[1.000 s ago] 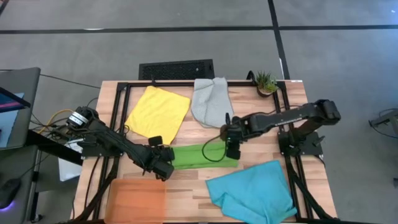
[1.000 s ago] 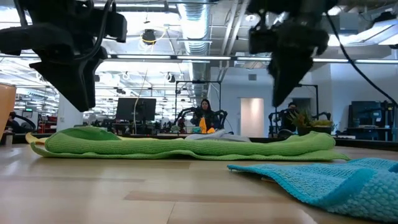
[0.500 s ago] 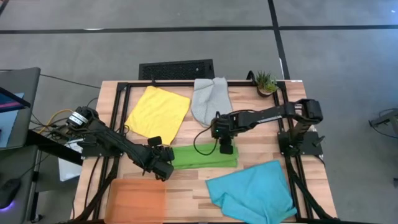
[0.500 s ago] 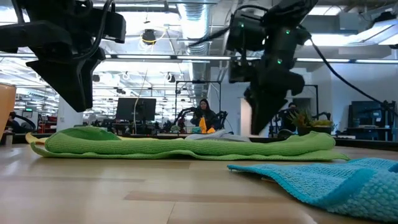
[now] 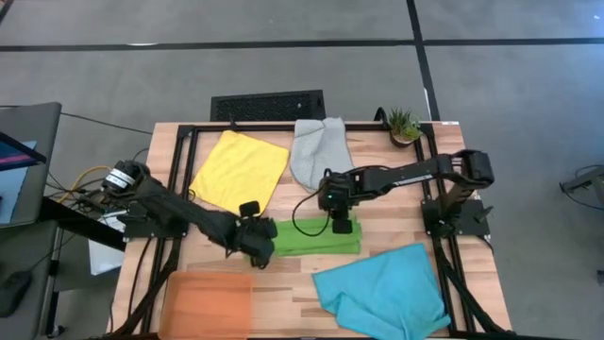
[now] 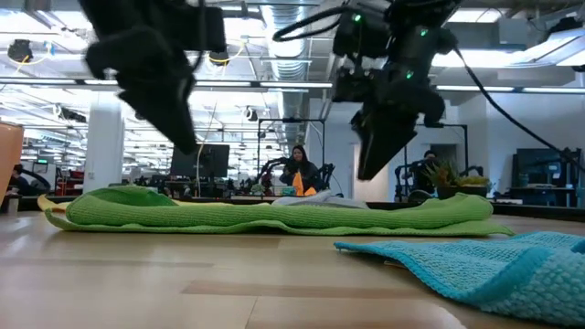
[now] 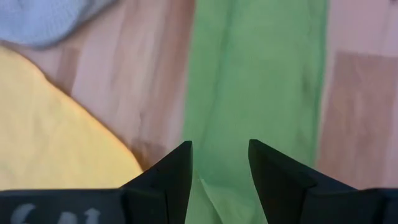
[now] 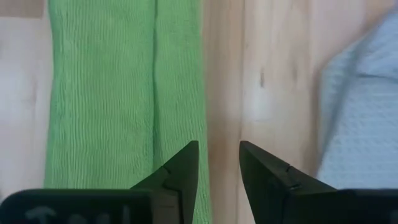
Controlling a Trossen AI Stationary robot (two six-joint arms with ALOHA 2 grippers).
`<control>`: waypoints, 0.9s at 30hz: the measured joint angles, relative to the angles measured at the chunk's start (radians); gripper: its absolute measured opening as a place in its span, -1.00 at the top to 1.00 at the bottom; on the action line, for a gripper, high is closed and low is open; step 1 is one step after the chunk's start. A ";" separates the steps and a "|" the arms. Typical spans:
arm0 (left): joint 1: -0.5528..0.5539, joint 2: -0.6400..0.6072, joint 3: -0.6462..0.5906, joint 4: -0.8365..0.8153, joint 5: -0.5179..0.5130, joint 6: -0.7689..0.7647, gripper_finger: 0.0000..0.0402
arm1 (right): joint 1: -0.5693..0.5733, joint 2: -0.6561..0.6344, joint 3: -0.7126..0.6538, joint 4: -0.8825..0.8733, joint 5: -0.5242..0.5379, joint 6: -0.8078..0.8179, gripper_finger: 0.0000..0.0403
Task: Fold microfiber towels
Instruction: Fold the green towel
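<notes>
Both hands moved inward: our left hand (image 5: 257,238), fingers apart, over the green towel's (image 5: 316,236) left end; right hand (image 5: 341,223), fingers slightly apart, above its far edge, ready to fold

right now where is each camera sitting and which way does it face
High view: above the table, looking straight down; both arms, left gripper and right gripper at the green towel.
Low view: table height, facing the room; both arms hang over the green towel.
Left wrist view: looks down past its own open fingers at the towel.
Right wrist view: past its parted fingers at the towel's edge.
All four share the green towel.
</notes>
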 joint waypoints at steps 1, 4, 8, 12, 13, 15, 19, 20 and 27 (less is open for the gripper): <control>0.014 0.000 0.000 0.011 0.001 0.014 0.25 | 0.006 -0.017 -0.001 -0.018 0.018 0.006 0.32; 0.053 -0.001 -0.022 0.051 0.021 0.033 0.25 | 0.032 -0.067 -0.001 -0.081 0.058 0.030 0.33; 0.080 0.000 -0.106 0.116 0.086 0.023 0.25 | 0.083 -0.103 -0.011 -0.112 0.085 0.080 0.34; 0.072 0.000 -0.173 0.155 0.091 0.012 0.25 | 0.141 -0.107 -0.058 -0.117 0.094 0.132 0.34; 0.069 0.001 -0.183 0.160 0.092 0.012 0.25 | 0.153 -0.107 -0.071 -0.119 0.109 0.150 0.33; 0.062 0.001 -0.202 0.190 0.094 0.012 0.25 | 0.173 -0.107 -0.097 -0.117 0.147 0.185 0.34; 0.059 0.001 -0.246 0.234 0.095 0.029 0.25 | 0.202 -0.106 -0.125 -0.112 0.215 0.255 0.34; 0.059 0.001 -0.258 0.253 0.097 0.030 0.25 | 0.207 -0.107 -0.129 -0.112 0.232 0.273 0.34; 0.062 -0.005 -0.338 0.343 0.105 -0.005 0.25 | 0.213 -0.107 -0.165 -0.125 0.249 0.378 0.34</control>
